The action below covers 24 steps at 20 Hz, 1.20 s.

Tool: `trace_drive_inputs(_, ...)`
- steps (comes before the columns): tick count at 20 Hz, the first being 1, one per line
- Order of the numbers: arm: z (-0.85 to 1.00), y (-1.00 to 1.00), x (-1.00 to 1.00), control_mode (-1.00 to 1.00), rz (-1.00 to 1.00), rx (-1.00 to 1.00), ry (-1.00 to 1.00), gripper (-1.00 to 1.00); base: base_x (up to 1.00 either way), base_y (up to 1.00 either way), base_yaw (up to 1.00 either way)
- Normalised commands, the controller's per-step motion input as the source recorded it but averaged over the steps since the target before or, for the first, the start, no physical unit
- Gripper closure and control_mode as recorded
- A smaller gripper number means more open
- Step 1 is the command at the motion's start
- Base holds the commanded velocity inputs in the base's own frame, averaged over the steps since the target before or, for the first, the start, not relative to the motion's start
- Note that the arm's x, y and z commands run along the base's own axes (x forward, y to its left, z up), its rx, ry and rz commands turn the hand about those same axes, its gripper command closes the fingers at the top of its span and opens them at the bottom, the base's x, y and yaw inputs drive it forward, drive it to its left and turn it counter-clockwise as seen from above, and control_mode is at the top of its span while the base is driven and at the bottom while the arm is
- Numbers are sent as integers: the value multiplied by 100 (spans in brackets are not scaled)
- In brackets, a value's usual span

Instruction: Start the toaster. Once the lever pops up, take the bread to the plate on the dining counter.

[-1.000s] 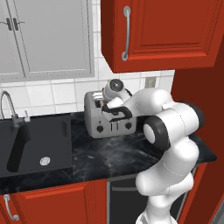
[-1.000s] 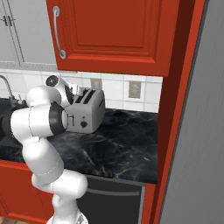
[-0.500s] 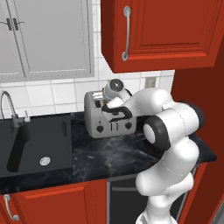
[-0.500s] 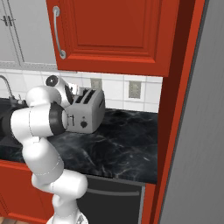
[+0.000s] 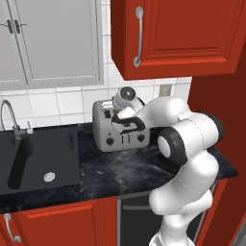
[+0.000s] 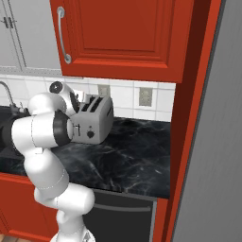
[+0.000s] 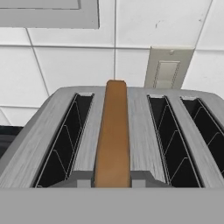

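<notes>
Sink [image 5: 41, 153]: you see it at 9 o'clock in the left base view, a black basin sunk in the worktop, with a curved tap [image 5: 10, 117] at its back edge.
Worktop [image 5: 120, 173]: black with pale veins, over red cabinets; it runs from the sink past the toaster to the red side panel at 3 o'clock.
Toaster [image 5: 113, 132]: you find it near the middle of the left base view, standing on the worktop against the tiled wall, front with two black knobs facing you. In the right base view it sits just left of the middle, partly behind the arm.
Bread [image 7: 113, 135]: your hand view shows a brown slice standing on edge in the second slot from the left, its top edge above the toaster's top. The other three slots [image 7: 65, 140] look dark.
Gripper [image 7: 113, 183]: it hangs right over the toaster's top; the two grey tips sit at 6 o'clock of the hand view, one on each side of the bread and against it, closed down onto the slice.
Arm [image 5: 192, 139]: it bends from 5 o'clock up and over to the toaster's top.
Wall switch [image 7: 168, 70]: a pale plate on the tiles at 1 o'clock behind the toaster.
Upper cabinet [image 6: 123, 35]: red door with a metal handle, above the toaster.
</notes>
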Motion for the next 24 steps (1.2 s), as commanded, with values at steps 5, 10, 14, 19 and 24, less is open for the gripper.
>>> trace_drive_inputs(5,0,0,0,-100,0,0,0,100,0,0,0)
trace_drive_inputs(10,0,0,0,-100,0,0,0,100,0,0,0)
trace_drive_inputs(14,0,0,0,-100,0,0,0,100,0,0,0)
trace_drive_inputs(19,11,0,-3,-100,0,0,-2,100,0,0,0)
trace_drive_inputs(24,25,0,-18,-100,0,0,-6,100,0,0,0)
